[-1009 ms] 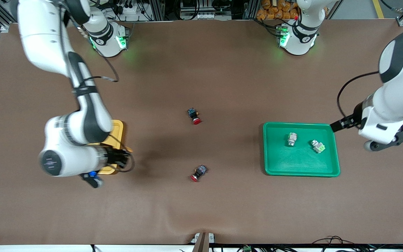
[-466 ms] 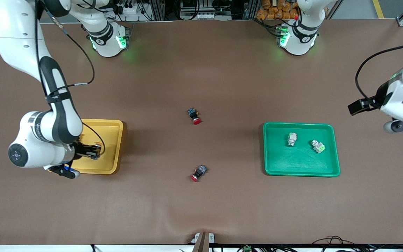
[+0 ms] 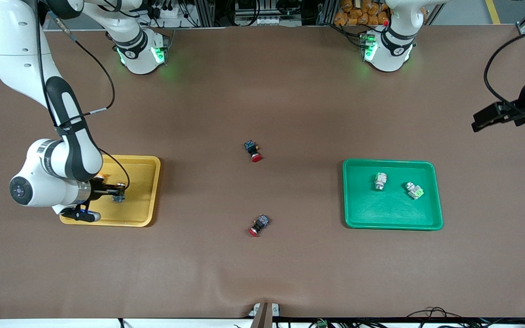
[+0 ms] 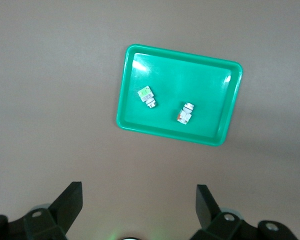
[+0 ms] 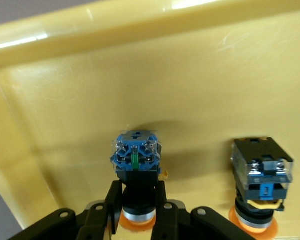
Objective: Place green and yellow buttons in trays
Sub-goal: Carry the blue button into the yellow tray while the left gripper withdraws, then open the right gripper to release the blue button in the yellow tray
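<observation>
My right gripper is low inside the yellow tray, shut on a black-and-blue button with an orange-yellow cap. Its fingers clamp the button's black body. A second orange-capped button rests in the same tray beside it. The green tray holds two whitish-grey buttons with light-green parts. They also show in the left wrist view, in that tray. My left gripper is open and empty, high over the bare table at the left arm's end.
Two black switches with red caps lie mid-table, one farther from the front camera and one nearer. A brown mat covers the table. The arms' bases stand at the table's edge farthest from the front camera.
My right gripper carried its button from the yellow tray's edge to inside the tray and lower. My left arm pulled back from beside the green tray toward the table's end.
</observation>
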Tool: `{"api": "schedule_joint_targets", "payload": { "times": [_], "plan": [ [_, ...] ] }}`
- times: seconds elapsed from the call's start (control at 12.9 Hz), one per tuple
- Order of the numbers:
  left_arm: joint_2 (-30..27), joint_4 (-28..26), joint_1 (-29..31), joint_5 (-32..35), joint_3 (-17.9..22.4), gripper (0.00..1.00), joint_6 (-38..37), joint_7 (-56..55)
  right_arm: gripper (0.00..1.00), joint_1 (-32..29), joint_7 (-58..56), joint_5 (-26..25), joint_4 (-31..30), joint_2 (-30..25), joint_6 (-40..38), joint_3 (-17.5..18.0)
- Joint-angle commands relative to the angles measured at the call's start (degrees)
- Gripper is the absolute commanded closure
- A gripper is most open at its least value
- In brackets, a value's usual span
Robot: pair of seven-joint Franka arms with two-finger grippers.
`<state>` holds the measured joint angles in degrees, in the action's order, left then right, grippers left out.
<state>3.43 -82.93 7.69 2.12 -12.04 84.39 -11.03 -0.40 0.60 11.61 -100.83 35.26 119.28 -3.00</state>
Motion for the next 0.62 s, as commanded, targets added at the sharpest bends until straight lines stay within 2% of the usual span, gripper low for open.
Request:
{"api": "schedule_joint_targets", "payload": {
  "times": [0.0,0.08,0.31,0.54],
  "plan": [
    [-6.23,-5.73,-5.73,-2.55,7.09,0.0,0.6,1.8,0.0,-0.57,0.8,-0.01,-1.74,-2.73,-0.01,0.98],
    [-7.2,-6.7,-7.06,-2.65,8.95,0.0,0.6,1.97,0.0,-0.57,0.55,-0.01,0.52,-2.91,-1.67,0.98],
    [-9.57,-9.86,-7.16,-2.65,9.23,0.0,0.51,3.65,0.0,-0.57,0.81,0.16,15.35,-2.48,-17.29,1.24],
    [-10.37,-11.46,-7.25,-2.65,9.23,0.0,0.77,3.65,0.0,-0.83,-0.06,-0.8,24.69,-2.56,-19.62,4.13]
  ]
}}
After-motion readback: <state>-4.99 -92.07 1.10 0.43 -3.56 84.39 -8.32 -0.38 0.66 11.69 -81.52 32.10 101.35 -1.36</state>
